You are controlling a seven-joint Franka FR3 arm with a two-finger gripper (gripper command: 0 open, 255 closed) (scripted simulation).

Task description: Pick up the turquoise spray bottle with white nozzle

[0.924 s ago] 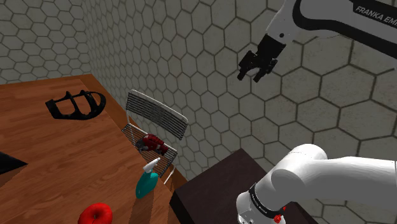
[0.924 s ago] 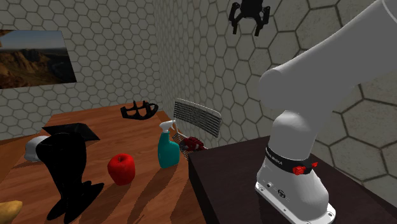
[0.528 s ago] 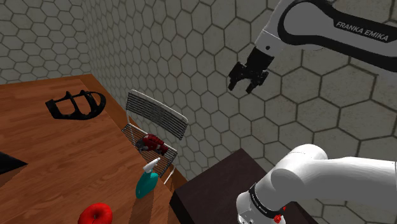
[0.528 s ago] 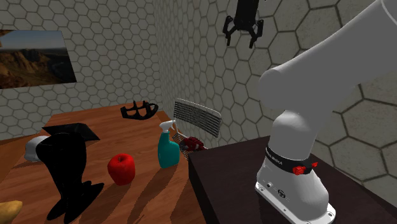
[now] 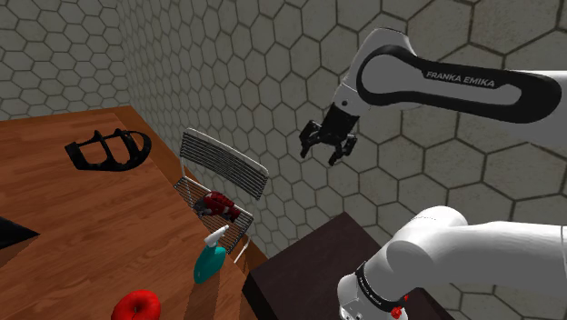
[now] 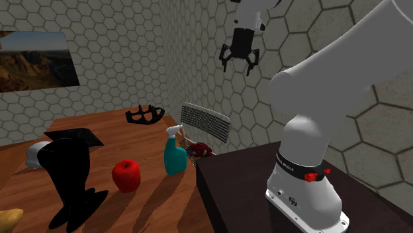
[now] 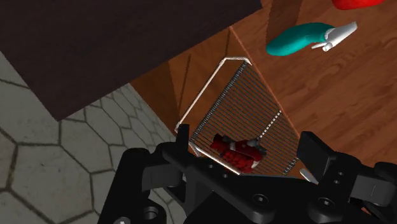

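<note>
Our open gripper (image 5: 325, 155) hangs empty; the bottle (image 5: 209, 261), well below it, we judge light, stiff, slick: grasp its body.

1. The arm (image 5: 536, 100), on the right of the shoulder view, is glossy white, made of rounded tubular links with dark joints.
2. A dark band (image 5: 454, 84) on its upper link bears white "FRANKA EMIKA" lettering.
3. The base (image 6: 308, 198), lower right in the second exterior view, wears a black ring (image 6: 299, 169) with small red fittings.
4. The gripper (image 5: 328, 148) is all black.
</note>
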